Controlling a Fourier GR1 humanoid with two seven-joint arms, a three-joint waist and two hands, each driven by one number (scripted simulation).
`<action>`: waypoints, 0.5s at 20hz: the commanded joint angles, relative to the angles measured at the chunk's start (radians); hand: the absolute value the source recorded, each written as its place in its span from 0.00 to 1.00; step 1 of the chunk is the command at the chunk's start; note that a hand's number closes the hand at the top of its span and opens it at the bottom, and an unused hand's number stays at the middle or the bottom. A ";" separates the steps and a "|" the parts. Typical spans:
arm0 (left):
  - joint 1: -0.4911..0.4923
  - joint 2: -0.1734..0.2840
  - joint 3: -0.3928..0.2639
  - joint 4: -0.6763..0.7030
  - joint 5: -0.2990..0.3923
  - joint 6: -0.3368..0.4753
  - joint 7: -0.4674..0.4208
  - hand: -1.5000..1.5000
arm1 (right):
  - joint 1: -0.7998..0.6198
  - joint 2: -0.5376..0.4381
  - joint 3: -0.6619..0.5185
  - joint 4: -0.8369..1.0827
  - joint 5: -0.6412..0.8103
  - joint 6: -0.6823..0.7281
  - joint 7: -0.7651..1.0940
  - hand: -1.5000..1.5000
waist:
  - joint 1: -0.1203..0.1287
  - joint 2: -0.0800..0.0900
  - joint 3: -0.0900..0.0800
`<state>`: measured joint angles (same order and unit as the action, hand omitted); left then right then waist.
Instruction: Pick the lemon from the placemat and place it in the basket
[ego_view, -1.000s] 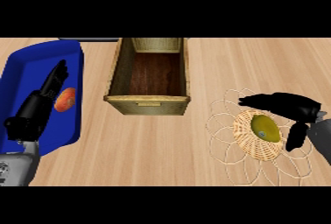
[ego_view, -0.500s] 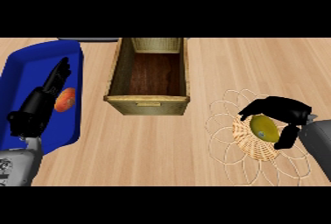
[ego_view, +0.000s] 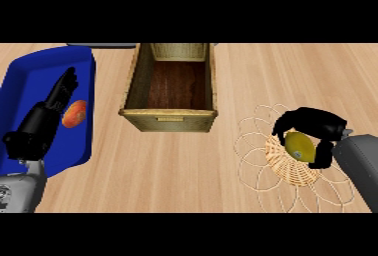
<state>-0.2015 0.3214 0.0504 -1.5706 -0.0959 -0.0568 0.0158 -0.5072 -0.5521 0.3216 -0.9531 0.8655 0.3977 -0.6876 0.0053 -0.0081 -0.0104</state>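
The oval yellow lemon (ego_view: 299, 144), darker olive along its lower edge, lies with its long axis running roughly up and down the head view, tilted slightly. It sits on the round woven wicker placemat (ego_view: 291, 167), right of the rectangular wooden basket (ego_view: 170, 119) on the light wooden counter (ego_view: 184, 170). The black right hand (ego_view: 314, 127) curls round the lemon from above, fingers and thumb on either side. The black left hand (ego_view: 52, 107) rests open, fingers straight, over the blue tray (ego_view: 29, 75) beside an orange fruit (ego_view: 74, 114).
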 joint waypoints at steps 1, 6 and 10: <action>0.017 0.005 0.024 0.004 0.016 -0.031 -0.027 0.50 | -0.006 0.061 -0.013 0.024 0.014 -0.029 -0.038 1.00 | 0.001 0.009 0.010; 0.008 -0.012 -0.001 0.009 -0.029 0.005 -0.009 0.50 | -0.113 0.000 -0.145 0.094 0.037 -0.059 0.231 1.00 | 0.003 0.008 0.010; -0.037 -0.009 0.007 0.024 -0.008 -0.012 -0.011 0.50 | -0.251 -0.061 -0.257 0.199 0.085 -0.108 0.516 1.00 | 0.019 0.018 0.009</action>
<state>-0.2144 0.3117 0.0523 -1.5596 -0.1069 -0.0665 0.0036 -0.6585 -0.5680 0.1509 -0.8185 0.9200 0.3164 -0.3781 0.0186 0.0031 -0.0033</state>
